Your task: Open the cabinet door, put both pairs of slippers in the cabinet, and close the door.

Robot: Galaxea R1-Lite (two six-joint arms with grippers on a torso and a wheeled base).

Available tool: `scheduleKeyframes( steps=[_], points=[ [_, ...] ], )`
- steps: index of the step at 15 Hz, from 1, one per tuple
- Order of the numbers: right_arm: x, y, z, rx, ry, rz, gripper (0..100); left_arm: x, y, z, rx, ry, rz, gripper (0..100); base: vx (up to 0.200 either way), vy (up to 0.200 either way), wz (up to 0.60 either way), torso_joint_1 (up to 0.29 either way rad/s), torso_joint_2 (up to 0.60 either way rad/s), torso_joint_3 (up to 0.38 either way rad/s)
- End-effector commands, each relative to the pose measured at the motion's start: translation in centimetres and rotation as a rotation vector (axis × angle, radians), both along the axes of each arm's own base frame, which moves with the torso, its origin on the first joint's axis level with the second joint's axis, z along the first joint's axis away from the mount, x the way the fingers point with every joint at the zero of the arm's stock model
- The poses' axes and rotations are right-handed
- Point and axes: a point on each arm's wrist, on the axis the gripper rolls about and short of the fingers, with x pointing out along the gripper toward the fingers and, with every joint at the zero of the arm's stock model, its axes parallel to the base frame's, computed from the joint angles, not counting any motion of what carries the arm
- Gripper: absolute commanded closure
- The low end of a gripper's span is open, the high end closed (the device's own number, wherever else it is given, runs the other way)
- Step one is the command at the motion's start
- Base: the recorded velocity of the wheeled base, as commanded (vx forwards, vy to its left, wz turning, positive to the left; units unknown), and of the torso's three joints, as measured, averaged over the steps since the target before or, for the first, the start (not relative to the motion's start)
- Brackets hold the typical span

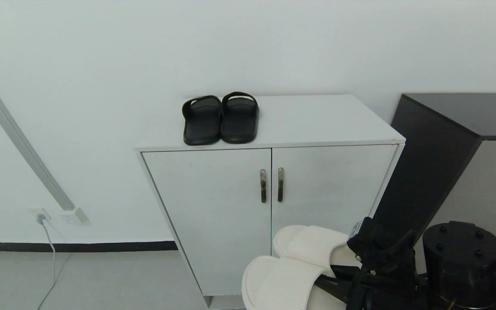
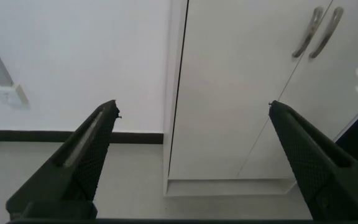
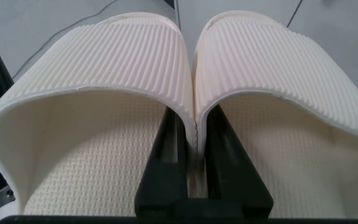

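The white cabinet [image 1: 213, 206] stands against the wall with both doors shut; its two metal handles [image 1: 263, 185] meet at the middle. A black pair of slippers [image 1: 221, 118] lies side by side on its top, toward the left. Low in front of the right door, my right gripper [image 1: 362, 254] is shut on a cream pair of slippers [image 1: 291, 267]. In the right wrist view its fingers [image 3: 166, 149] pinch the two inner strap walls of that cream pair [image 3: 104, 81] together. My left gripper [image 2: 191, 109] is open and empty, facing the cabinet's left lower corner [image 2: 229, 124].
A dark cabinet [image 1: 437, 163] stands close to the white one's right side. A wall socket with a cable [image 1: 41, 217] and a slanted conduit [image 1: 15, 133] are on the wall to the left. Bare grey floor [image 1: 101, 280] lies left of the cabinet.
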Motion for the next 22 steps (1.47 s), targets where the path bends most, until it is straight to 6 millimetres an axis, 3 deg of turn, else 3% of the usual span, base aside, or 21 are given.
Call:
scheduleKeyframes(
  steps=[1, 17, 22],
  points=[
    [-0.08, 0.03, -0.19, -0.006, 0.005, 0.004, 100, 0.0, 0.0, -0.01, 0.0, 0.0, 0.0, 0, 0.0, 0.0, 0.0, -0.183, 0.5, 0.32],
    [-0.35, -0.16, -0.71, -0.02, 0.019, 0.012, 100, 0.0, 0.0, -0.03, 0.02, 0.002, -0.003, 0, 0.0, 0.0, 0.0, -0.105, 0.46, 0.352],
    [-0.34, -0.16, -0.76, -0.023, 0.02, 0.01, 100, 0.05, -0.01, 0.03, 0.017, 0.008, -0.009, 0, 0.0, 0.0, 0.0, -0.002, 0.1, 0.091]
  ],
)
